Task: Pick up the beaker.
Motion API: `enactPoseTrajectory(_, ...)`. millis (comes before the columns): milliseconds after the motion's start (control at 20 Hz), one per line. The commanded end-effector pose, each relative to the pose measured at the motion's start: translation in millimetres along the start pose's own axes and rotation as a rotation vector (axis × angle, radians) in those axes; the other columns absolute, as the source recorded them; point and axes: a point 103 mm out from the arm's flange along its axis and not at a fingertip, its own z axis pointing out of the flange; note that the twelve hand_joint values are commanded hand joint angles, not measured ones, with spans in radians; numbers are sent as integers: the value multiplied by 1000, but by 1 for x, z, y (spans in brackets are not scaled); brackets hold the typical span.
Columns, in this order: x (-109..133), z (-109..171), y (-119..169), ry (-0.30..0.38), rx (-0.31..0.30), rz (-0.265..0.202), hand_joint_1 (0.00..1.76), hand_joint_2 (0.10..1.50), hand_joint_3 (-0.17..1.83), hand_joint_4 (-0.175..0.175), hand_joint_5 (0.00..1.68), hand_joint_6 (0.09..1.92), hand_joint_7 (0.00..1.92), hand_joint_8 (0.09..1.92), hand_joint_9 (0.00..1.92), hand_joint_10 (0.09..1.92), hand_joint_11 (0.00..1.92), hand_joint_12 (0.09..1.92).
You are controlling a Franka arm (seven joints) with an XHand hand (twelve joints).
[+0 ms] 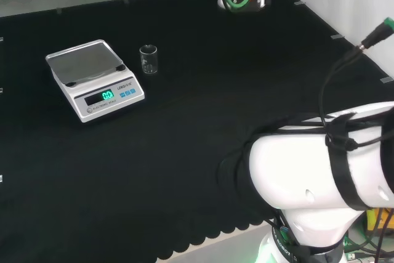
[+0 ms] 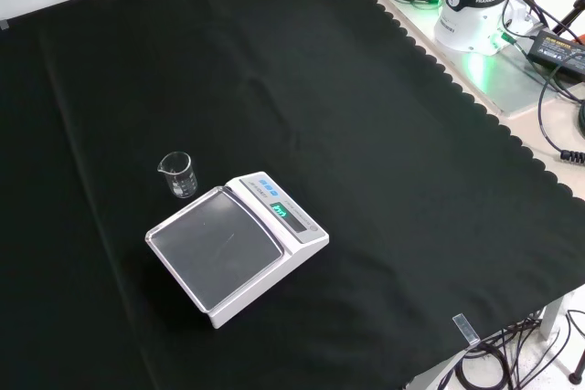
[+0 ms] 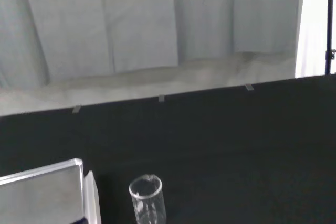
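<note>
White arm link [image 1: 308, 180], low, near base

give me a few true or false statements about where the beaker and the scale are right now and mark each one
1. The beaker stands upright on the black cloth. True.
2. The beaker sits on the pan of the scale. False: it stands on the cloth beside the scale, apart from it.
3. In the head view the beaker is to the right of the scale. True.
4. The beaker lies tipped on its side. False: it is upright, its open mouth up, as the front view also shows.
5. The scale's display is lit. True: green digits glow on its front.
6. A flask on a cork ring stands next to the beaker. False: the scale is its one neighbour.
</note>
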Motion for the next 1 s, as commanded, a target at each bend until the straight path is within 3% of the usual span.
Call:
enactPoseTrajectory(50,-2,103,34,66,82,23,281,929,131,-76,253,87,36,805,234,905,206,1508)
enactPoseTrajectory(450,5,169,74,55,208,-9,288,928,127,-78,263,87,38,824,244,908,216,1503)
enactPoseTrajectory(1000,5,236,121,81,302,-41,295,929,123,-80,269,87,48,838,249,910,221,1501)
